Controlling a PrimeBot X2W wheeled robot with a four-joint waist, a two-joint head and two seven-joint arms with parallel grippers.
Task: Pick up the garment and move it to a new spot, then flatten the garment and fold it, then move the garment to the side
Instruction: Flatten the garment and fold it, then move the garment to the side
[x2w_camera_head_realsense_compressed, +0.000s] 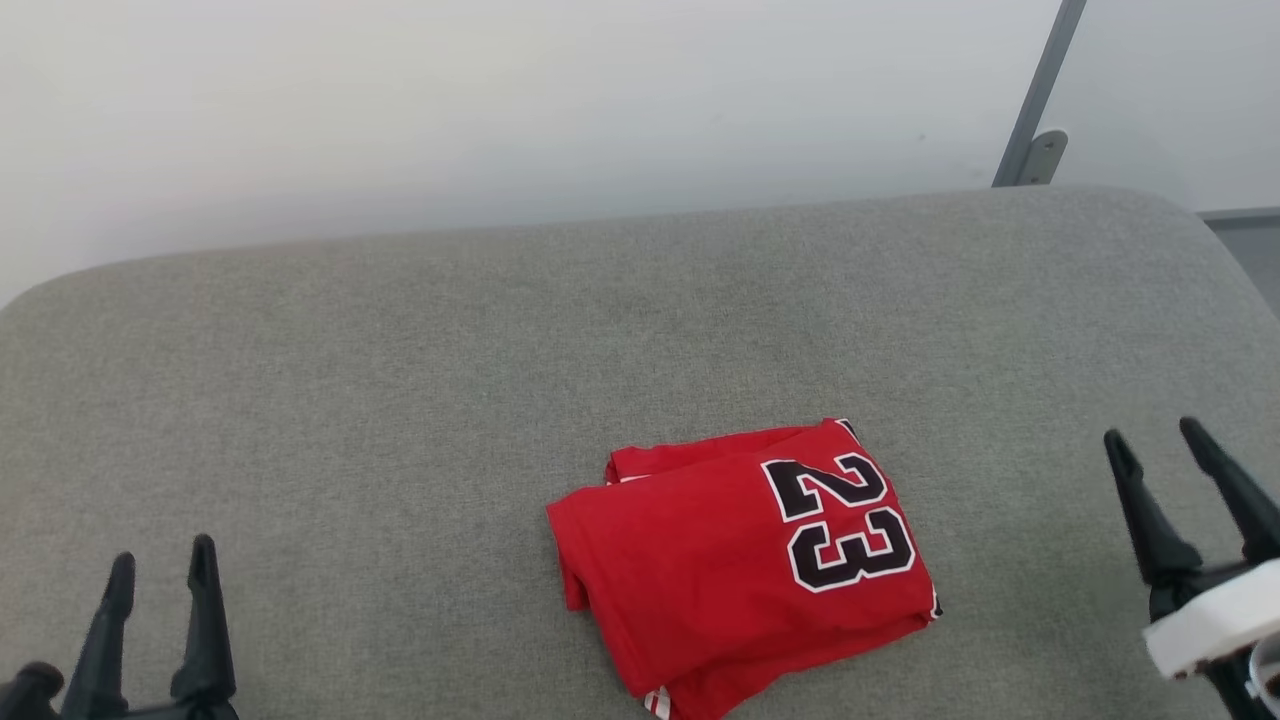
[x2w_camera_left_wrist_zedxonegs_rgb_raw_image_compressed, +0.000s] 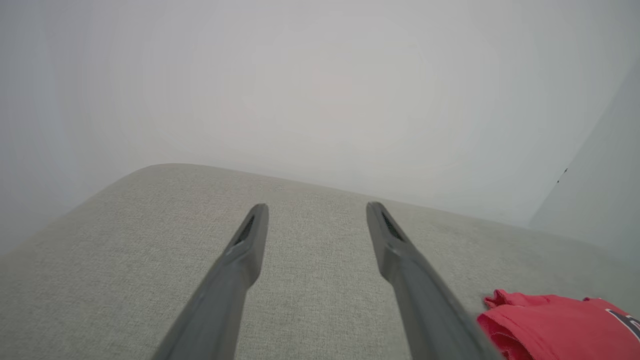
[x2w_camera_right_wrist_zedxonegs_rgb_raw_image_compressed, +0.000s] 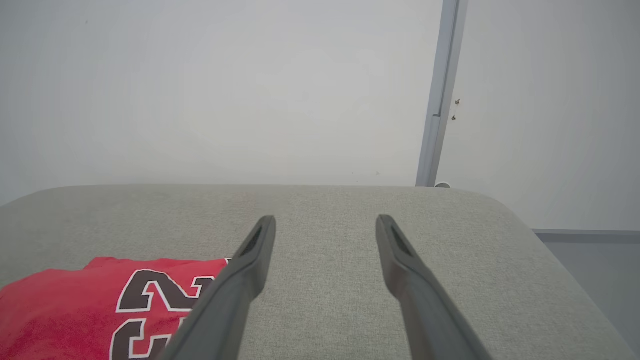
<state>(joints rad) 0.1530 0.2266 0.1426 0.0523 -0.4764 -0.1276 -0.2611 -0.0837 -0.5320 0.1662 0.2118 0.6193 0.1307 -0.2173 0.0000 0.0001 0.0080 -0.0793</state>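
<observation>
Bright, even, diffuse light; wrist-view edges bowed.

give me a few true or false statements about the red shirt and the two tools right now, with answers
1. The garment lies folded on the grey cushion. True.
2. The left tool is shut on the garment. False: it is open, apart from the garment, over bare cushion.
3. The garment shows the number 23. True.
4. The right tool grips a sleeve. False: it is open and empty, off to the garment's right.
</observation>
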